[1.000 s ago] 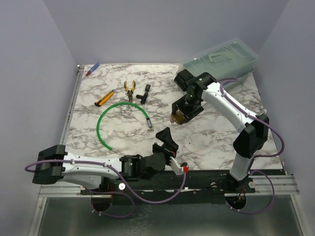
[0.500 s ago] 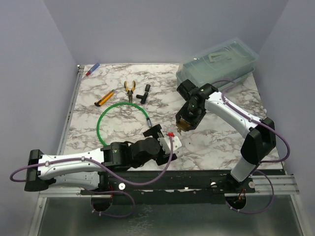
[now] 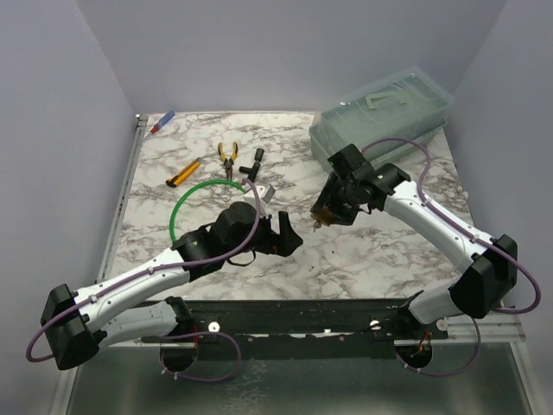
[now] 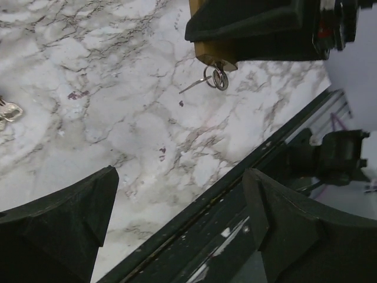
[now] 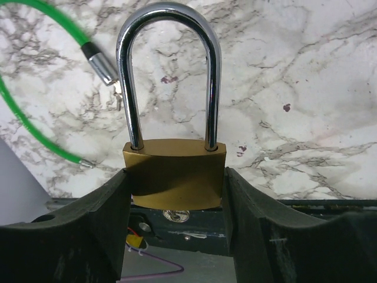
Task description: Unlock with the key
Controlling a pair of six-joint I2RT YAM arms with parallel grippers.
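My right gripper [image 5: 175, 177] is shut on the brass padlock [image 5: 174, 174] and holds it by its sides, with the silver shackle closed and pointing away. In the top view the padlock [image 3: 321, 213] hangs above the table's middle right. A small silver key with a ring [image 4: 219, 78] sticks out of its underside. The green cord [image 3: 179, 212] loops at the left. Its silver end with the tiny key [image 5: 116, 93] lies beyond the shackle, and the key also shows in the left wrist view [image 4: 9, 111]. My left gripper [image 3: 286, 235] is open and empty, left of the padlock.
Orange-handled pliers [image 3: 227, 158], a black L-shaped tool [image 3: 253, 164], a yellow utility knife [image 3: 183, 175] and a red-blue pen [image 3: 162, 122] lie at the back left. A translucent lidded box [image 3: 384, 111] stands at the back right. The black front rail [image 4: 235, 188] runs along the table's near edge.
My left arm has turned its gripper above the table's middle, over the cord's end. My right arm has shifted the padlock slightly right and turned it.
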